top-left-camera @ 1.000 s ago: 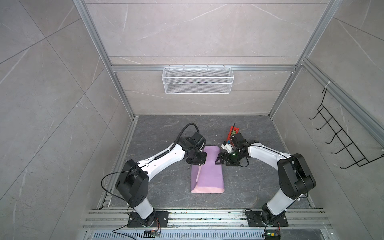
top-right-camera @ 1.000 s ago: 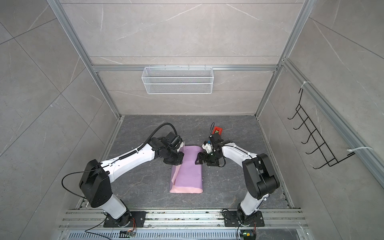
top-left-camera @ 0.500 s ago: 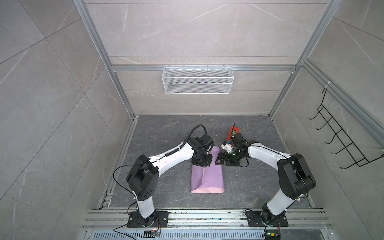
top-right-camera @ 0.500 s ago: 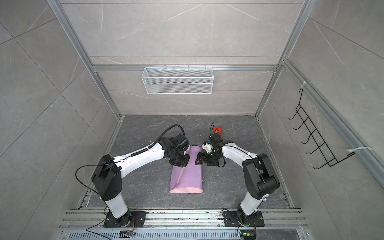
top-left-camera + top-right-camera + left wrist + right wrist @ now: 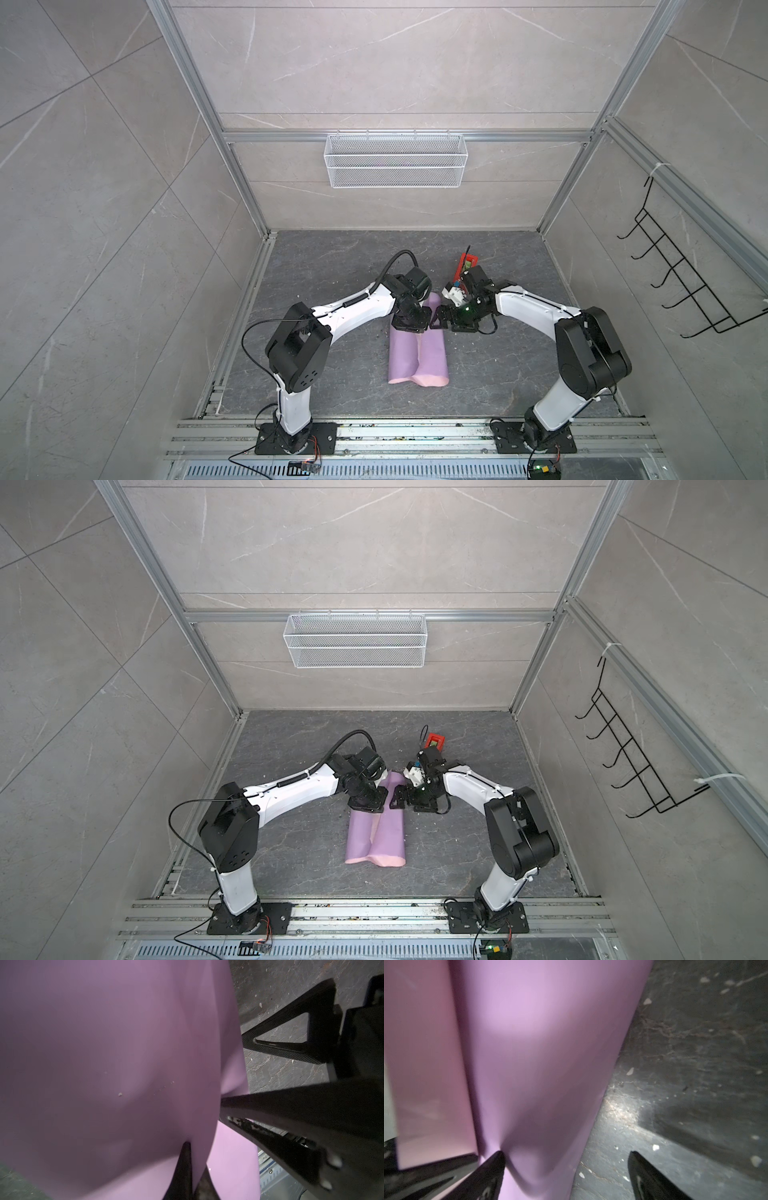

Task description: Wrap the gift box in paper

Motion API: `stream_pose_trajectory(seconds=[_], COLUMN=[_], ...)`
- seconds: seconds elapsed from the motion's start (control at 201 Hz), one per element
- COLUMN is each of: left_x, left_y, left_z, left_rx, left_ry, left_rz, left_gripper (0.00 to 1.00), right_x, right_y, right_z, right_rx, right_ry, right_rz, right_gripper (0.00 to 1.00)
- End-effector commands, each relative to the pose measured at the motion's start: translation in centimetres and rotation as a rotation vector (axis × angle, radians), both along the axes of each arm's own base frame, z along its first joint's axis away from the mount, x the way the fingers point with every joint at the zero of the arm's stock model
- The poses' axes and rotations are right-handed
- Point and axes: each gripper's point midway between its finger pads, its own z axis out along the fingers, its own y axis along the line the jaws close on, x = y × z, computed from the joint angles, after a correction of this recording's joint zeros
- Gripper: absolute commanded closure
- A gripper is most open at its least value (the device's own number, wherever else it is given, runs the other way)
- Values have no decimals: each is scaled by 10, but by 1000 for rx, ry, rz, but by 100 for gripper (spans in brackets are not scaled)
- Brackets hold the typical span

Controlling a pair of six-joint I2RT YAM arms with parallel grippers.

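**Wrapping cell, from above and from both wrists.** The one true container, a white wire basket (image 5: 395, 160), hung from the rail on the back wall, and grey tile showed through its mesh. The paper (image 5: 419, 357) formed a loose sleeve in the middle of the worktop (image 5: 332, 266), lilac side out. Its two lobes met along a slanting seam, and the pale pink side showed at the open near end. The gift box was hidden in every view, so I could not tell what the sleeve enclosed. My left tool (image 5: 194, 1159), its fingers pressed together, pinched a lilac flap at the far end of the sleeve. My right tool (image 5: 566, 1153) stood spread just beside it, with one finger (image 5: 490, 1174) touching the paper's fold and the other over bare worktop. A red tape dispenser (image 5: 467, 262) stood toward the back wall from my right tool, apart from the paper. The worktop was dark grey veined stone, flecked with pale crumbs in the wrist views. Grey tiled walls in an aluminium frame enclosed it on three sides, and a black wire hook rack (image 5: 685, 286) hung on the right-hand wall.
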Motion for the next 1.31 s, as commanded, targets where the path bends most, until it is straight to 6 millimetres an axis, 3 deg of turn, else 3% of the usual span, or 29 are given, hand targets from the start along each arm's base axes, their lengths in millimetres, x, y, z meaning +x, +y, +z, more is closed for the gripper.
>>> stream_pose_trajectory(seconds=[0.0, 0.174, 0.343, 0.488, 0.926, 1.304], left_x=[3, 0, -4, -3, -2, 11], left_y=[-11, 1, 7, 9, 6, -20], left_z=[9, 1, -6, -6, 2, 40], left_rx=[-43, -8, 8, 8, -8, -135], left_ry=[-2, -3, 9, 7, -4, -40], left_rz=[2, 17, 19, 23, 27, 33], left_gripper=[100, 100, 100, 100, 100, 100], right_x=[-19, -15, -9, -9, -17, -21], right_y=[-16, -13, -6, -11, -22, -25], right_z=[-34, -25, -3, 5, -16, -26], right_rx=[-141, -120, -47, -29, -63, -80], right_ry=[65, 51, 30, 23, 58, 75], right_rz=[15, 9, -20, -42, -63, -60], right_gripper=[7, 6, 6, 6, 7, 7])
